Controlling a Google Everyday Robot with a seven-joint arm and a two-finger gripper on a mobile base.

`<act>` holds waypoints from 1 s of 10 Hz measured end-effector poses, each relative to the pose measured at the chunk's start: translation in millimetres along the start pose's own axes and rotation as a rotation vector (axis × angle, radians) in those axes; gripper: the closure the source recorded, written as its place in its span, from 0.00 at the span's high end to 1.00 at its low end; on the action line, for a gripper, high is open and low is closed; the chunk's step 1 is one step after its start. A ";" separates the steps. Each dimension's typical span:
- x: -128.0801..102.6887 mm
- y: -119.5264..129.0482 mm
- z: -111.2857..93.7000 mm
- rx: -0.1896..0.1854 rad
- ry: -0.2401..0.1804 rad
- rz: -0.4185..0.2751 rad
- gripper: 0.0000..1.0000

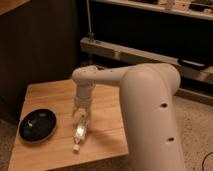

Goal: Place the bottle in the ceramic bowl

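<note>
Bulky white robot arm (150,100), foreground right, bends at the elbow, wrist pointing straight down over light wooden table (107,105). Gripper (81,119) sits at the upper end of small clear plastic bottle (78,133), white cap toward the near edge; it does not grip it. Shallow glossy black ceramic bowl (37,125) lies left, apart.

- The ceramic bowl (37,125) is shallow, round and glossy black with a low rim. It sits upright on the wooden desk (50,95) with nothing in it.
- The bottle (79,132) is small, slim and clear, with a pale label and a white cap. It lies on its side on the desk to the right of the bowl as the camera sees it, near it but apart, with the cap towards the front.
- The hand (81,118) points down over the bottle's far end, also right of the bowl, with its fingers apart.
</note>
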State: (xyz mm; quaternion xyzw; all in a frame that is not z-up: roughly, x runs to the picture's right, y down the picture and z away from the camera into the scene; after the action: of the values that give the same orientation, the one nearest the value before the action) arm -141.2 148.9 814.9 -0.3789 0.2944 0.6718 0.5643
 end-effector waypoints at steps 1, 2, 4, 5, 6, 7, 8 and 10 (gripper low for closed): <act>-10.2 -0.2 11.4 0.030 0.002 -0.001 0.65; -16.2 -2.9 16.5 0.054 0.000 0.001 0.65; -27.1 -11.3 21.7 0.105 -0.018 0.013 0.65; -30.7 -17.1 19.2 0.113 -0.029 0.019 0.65; -32.1 -21.7 14.3 0.112 -0.037 0.025 0.65; -33.2 -22.6 12.1 0.110 -0.035 0.019 0.65; -34.1 -20.1 16.0 0.099 -0.020 0.002 0.65; -38.5 -21.9 30.8 0.073 0.020 -0.013 0.65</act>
State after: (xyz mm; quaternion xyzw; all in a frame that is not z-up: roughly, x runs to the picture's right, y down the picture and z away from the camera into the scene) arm -122.3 157.8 864.6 -0.3666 0.3220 0.6530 0.5792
